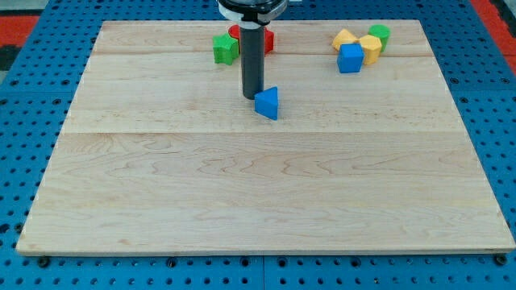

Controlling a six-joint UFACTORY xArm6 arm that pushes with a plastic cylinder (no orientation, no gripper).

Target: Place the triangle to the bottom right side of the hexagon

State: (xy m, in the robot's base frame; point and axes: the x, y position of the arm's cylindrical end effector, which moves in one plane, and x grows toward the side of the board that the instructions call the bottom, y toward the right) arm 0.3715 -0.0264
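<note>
My tip [252, 97] sits on the board [242, 201] in the upper middle of the frame, just left of the blue triangle [268, 103]; rod end and triangle look to be touching or all but touching, I cannot tell which; the rod rises straight up from there to the arm's mount at the top edge. No jaws on this rig, only the bare rod, so nothing is held; the triangle lies loose on the wood.

Behind the rod, near the top edge: a green block [225, 48] to the rod's left, shape unclear; two red blocks partly hidden by the rod, a round one showing on its left and another on its right, shape not readable.

Upper right of the frame, a tight cluster, pieces touching one another: a yellow block [344, 38] at the cluster's left; a yellow hexagon [371, 48], as best I can make out; a blue cube [350, 58] in front of the two; a green block [379, 34] at the back right.

Triangle stands well apart from that cluster, lower and to its left; rest of the board is plain wood; blue pegboard [32, 161] surrounds it.
</note>
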